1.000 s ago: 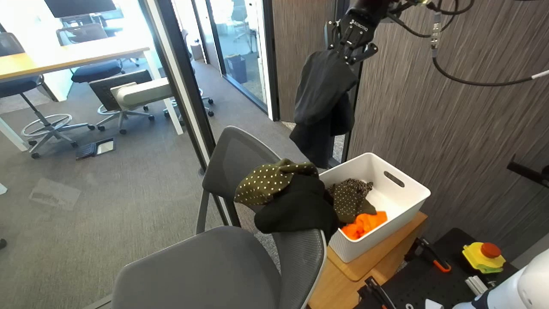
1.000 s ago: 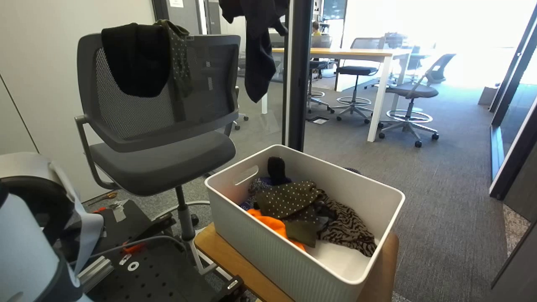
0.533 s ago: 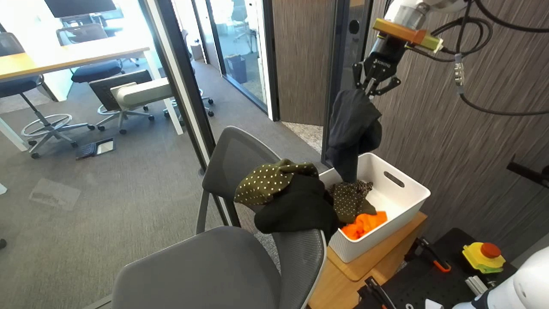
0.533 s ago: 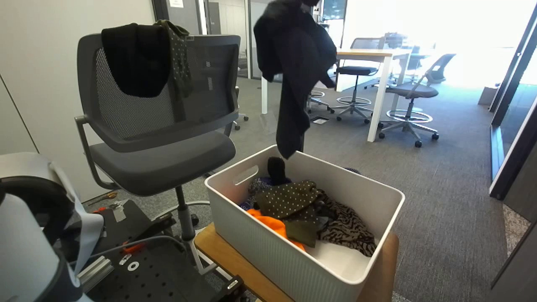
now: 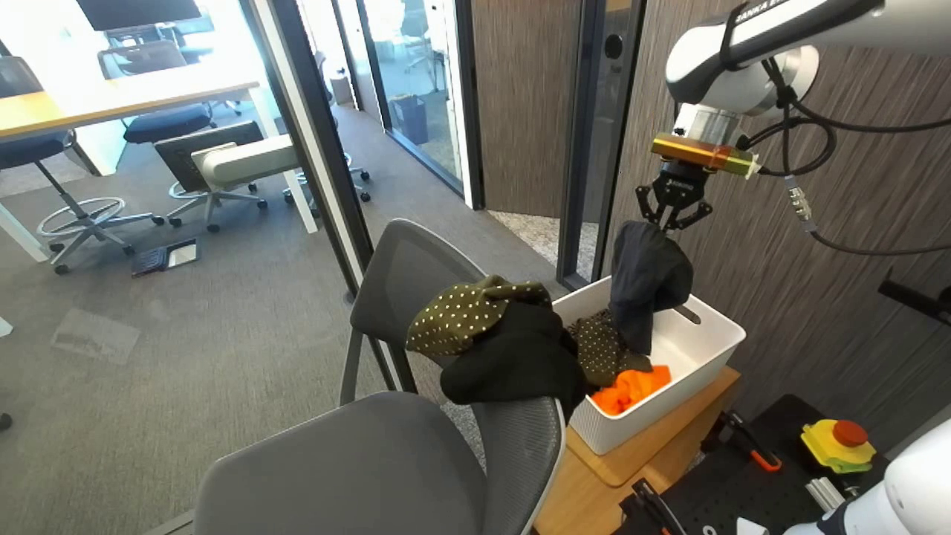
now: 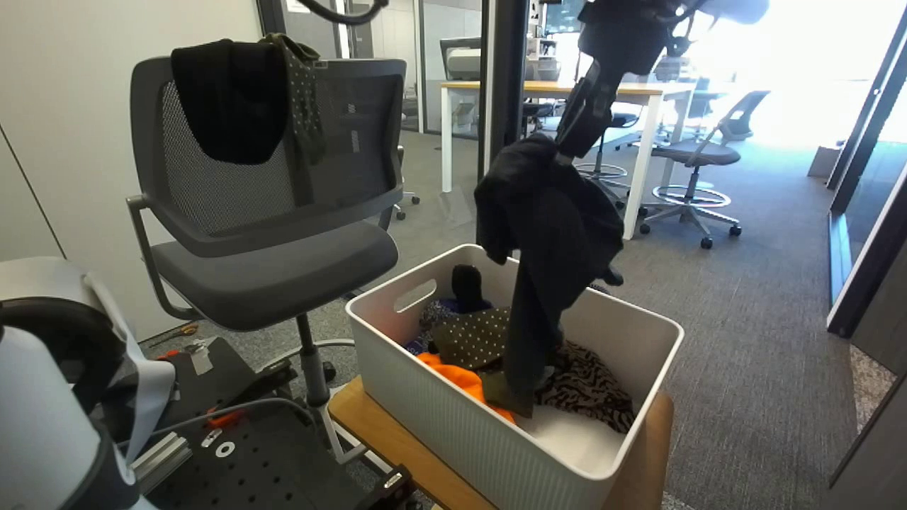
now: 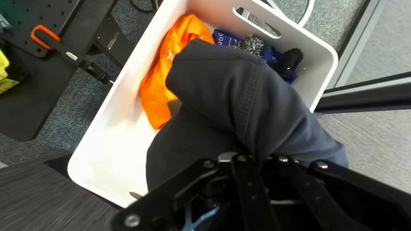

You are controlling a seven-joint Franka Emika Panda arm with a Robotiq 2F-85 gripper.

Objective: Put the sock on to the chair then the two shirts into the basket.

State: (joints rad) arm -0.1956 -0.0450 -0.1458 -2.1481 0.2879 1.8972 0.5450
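My gripper is shut on a dark navy shirt and holds it by its top. The gripper shows in the wrist view with cloth pinched between the fingers. The shirt hangs over the white basket, and its lower end reaches inside, in front of the clothes there. Part of the shirt bulges past the basket's far edge in an exterior view. The grey chair has a black cloth and an olive dotted cloth over its backrest. I cannot tell which piece is the sock.
The basket holds an orange cloth, a dotted olive cloth, a striped brown cloth and a black piece. It stands on a wooden stool. A black robot table with an emergency stop is beside it.
The gripper has carried the dark shirt from beyond the basket to over it and lowered it, so the shirt's lower end is inside. The chair and its cloths have not moved.
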